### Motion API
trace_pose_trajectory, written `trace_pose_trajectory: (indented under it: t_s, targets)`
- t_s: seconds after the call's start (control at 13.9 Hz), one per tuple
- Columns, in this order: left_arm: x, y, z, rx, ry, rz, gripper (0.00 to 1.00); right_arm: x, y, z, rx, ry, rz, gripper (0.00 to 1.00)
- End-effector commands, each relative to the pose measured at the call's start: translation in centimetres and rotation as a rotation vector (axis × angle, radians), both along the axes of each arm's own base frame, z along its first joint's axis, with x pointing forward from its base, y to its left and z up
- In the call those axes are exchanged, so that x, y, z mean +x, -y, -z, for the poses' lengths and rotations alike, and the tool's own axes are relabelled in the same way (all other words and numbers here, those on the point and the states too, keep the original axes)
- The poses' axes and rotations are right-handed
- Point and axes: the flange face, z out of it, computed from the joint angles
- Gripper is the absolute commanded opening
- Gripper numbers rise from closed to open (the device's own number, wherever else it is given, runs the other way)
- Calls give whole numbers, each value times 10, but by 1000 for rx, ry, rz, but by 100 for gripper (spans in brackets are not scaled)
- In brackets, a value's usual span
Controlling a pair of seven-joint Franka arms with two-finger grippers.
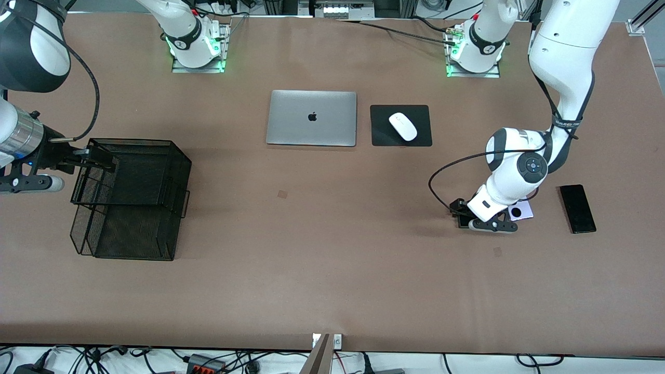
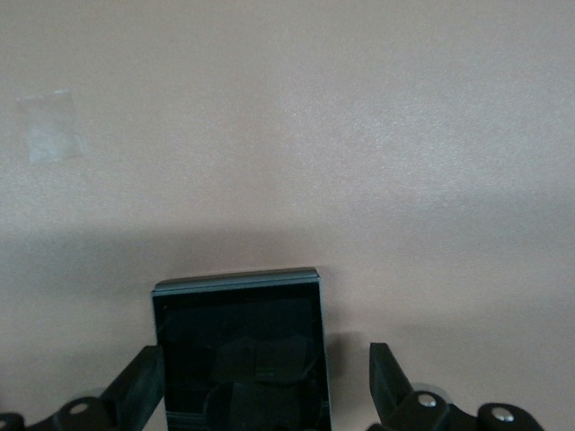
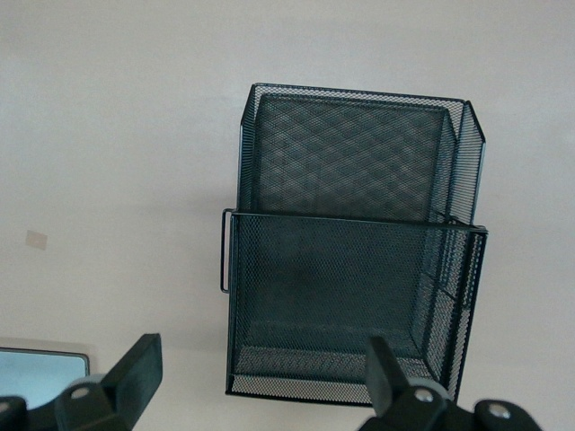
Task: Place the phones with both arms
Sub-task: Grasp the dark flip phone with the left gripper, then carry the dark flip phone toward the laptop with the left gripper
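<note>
Front view is showing a brown worktop point(image 1: 332, 270) with two white arms reaching over it. Left end effector point(image 1: 464, 218) is sitting low at the worktop toward the left arm's end, its fingers point(image 2: 391, 382) spread wide and released, straddling a small squarish black flip phone point(image 2: 241, 355) that is lying flat between them without being gripped. Just beside this end effector, a lavender phone point(image 1: 522, 211) is peeking out from under the wrist, and a long black slab phone point(image 1: 577, 208) is lying near it, closer still to the left arm's end of the worktop. Right end effector point(image 1: 96, 158) is hanging over the rim of a black wire mesh basket point(image 1: 130, 200), its fingers point(image 3: 135, 373) likewise spread and holding nothing. A closed silver laptop point(image 1: 311, 118) and a white mouse point(image 1: 403, 126) on a black pad point(image 1: 382, 137) are resting well apart from both end effectors, between the two arm bases.
</note>
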Motion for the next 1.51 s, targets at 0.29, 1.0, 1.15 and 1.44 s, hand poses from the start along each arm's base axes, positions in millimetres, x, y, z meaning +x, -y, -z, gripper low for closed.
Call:
trace_pose_trajectory:
  t_s: [0.29, 1.0, 1.15, 1.44]
  targets:
    - [10, -9, 4, -5, 18, -16, 100, -3, -4, -4, 17, 8, 3, 100]
    - [13, -7, 9, -12, 25, -39, 57, -3, -4, -3, 17, 2, -7, 100]
    - [16, -3, 3, -15, 12, -58, 50, -3, -4, -3, 17, 2, -7, 100]
    - [31, 37, -31, -15, -97, -167, 50, -3, -2, -4, 15, 8, -6, 100]
